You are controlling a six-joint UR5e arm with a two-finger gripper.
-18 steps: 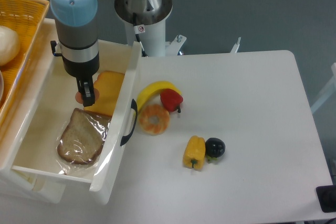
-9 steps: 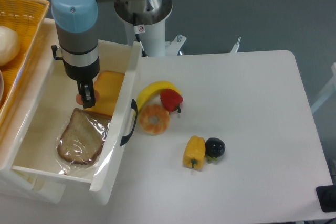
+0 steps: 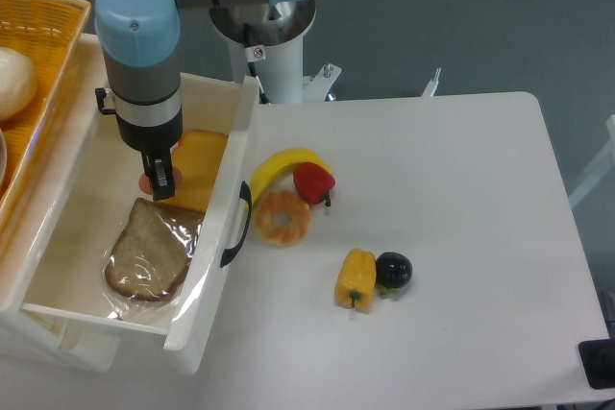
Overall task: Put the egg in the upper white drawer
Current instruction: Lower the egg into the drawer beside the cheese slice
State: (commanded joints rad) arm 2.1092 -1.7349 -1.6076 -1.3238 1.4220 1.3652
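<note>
- The two-finger gripper (image 3: 160, 182) hangs straight down inside the large deep white plastic drawer (image 3: 233, 156) with the dark curved handle, near its back half.
- Peeking out beside the dark fingers (image 3: 163, 180) is a sliver of the small smooth pinkish-tan egg (image 3: 145, 182); most of it is hidden behind the gripper.
- The fingers look closed around the egg, though the contact itself is too small to see clearly, and I can't tell whether the egg rests on the drawer floor or hangs just above it.
- Just beside the gripper lies an orange-yellow cheese slice (image 3: 198, 169), and below it a brown bread slice in clear wrap (image 3: 148, 250).
- Handling call: the egg is light, rigid and slick, with a rounded shell that wants to squirt out of flat pads. The sensible hold is across its short middle, long axis level, with gentle pressure.
- If it is a real shell it could crack; a low release is the safe bet.
- It may roll once freed. The cheese and bread could stop it.
- Outside on the white table (image 3: 452, 199): a yellow banana (image 3: 280, 165), a red pepper (image 3: 313, 182), a ridged orange doughnut (image 3: 282, 218), a yellow pepper (image 3: 355, 277) and a dark round fruit (image 3: 393, 270).
</note>
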